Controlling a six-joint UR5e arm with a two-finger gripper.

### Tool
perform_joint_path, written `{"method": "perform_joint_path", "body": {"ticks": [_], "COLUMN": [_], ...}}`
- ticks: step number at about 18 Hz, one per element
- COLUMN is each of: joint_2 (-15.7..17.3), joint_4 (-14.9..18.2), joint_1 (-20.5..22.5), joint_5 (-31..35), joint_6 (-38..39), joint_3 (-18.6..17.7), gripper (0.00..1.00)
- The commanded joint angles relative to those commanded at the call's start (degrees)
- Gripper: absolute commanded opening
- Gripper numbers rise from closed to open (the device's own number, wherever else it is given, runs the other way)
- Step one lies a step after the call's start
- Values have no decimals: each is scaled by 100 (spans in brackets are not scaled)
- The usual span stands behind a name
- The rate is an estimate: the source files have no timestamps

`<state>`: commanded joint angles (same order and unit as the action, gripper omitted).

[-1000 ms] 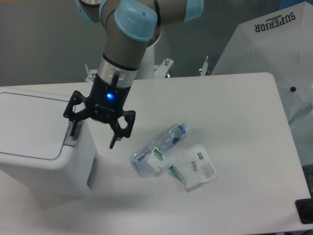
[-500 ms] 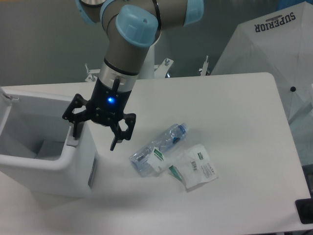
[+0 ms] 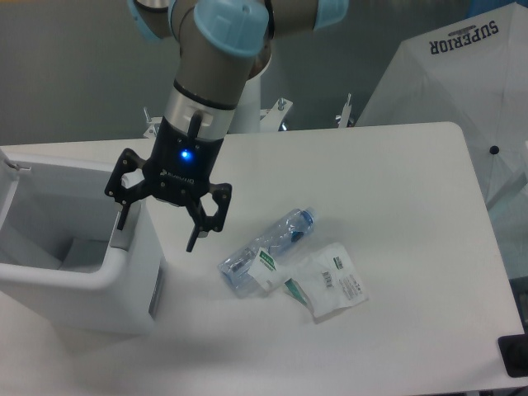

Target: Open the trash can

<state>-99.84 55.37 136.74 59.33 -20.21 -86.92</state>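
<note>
The trash can is a large white boxy bin at the left of the table. Its top stands open, and I can see down into its white inside; the lid is swung up out of view at the left edge. My gripper hangs over the bin's right rim, open, with nothing between its fingers. One black fingertip sits just above the grey button tab at the rim. The other fingertip hangs outside the bin over the table.
A crushed clear plastic bottle and a clear plastic pouch lie on the white table right of the bin. A white umbrella printed SUPERIOR stands at the back right. A dark object sits at the table's lower right corner.
One second ago the bin's lid lay flat and closed; it has since sprung up, showing the inside. My gripper has risen slightly above the button tab.
</note>
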Motion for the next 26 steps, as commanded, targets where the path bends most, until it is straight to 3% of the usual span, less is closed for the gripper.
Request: {"method": "perform_joint_path", "body": {"ticks": [7,12,17,20,24,26], "joint_2": [-334,-869,-1195,-1380,-1520,-1574], "joint_4": [-35,-70,-9,-9,-9,-18], "joint_1": [932,1389,1662,1925,2102,2102], "joint_5": [0,359,1615,1846,2135,2390], "joint_6": [-606,-1317,-3160,-4330,-5386,-5485], "joint_3": [53,193,123,53,0,18], "gripper": [100,100,100,100,100,100]}}
